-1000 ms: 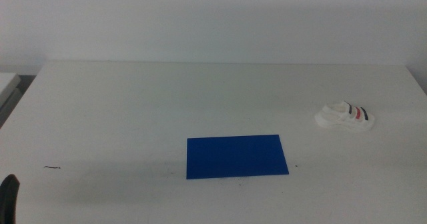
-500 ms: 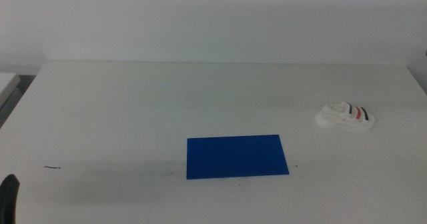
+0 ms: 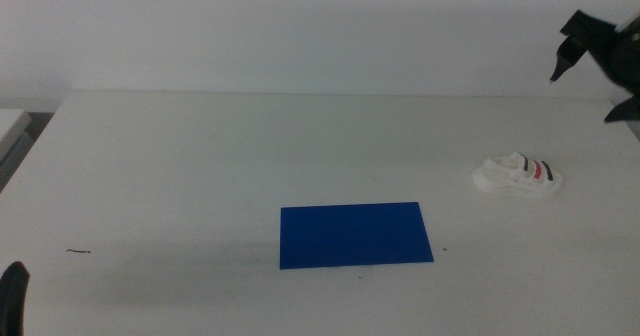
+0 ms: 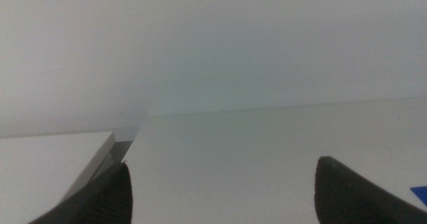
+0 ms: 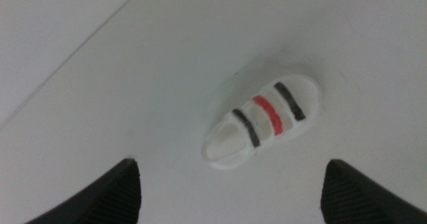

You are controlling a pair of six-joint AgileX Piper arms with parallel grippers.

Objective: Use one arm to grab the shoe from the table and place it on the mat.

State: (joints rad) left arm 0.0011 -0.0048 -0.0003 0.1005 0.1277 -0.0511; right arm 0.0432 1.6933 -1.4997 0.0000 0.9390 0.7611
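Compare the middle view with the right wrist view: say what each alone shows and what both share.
Only the middle view shows the blue mat, the waiting left gripper at the bottom edge, and the right arm coming in at top right. Only the right wrist view shows the shoe's three straps from above. Both show the shoe on the table and the right gripper with its jaws open.

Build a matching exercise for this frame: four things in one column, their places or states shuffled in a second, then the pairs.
Things:
1. shoe
2. mat
3. right end effector
4. left end effector

Places or states:
A. waiting at the bottom left edge of the middle view
B. lying flat near the table's front centre
C. open, in the air above the shoe
D. resting on the table's right side, off the mat

Pairs: 1-D, 2-B, 3-C, 4-A
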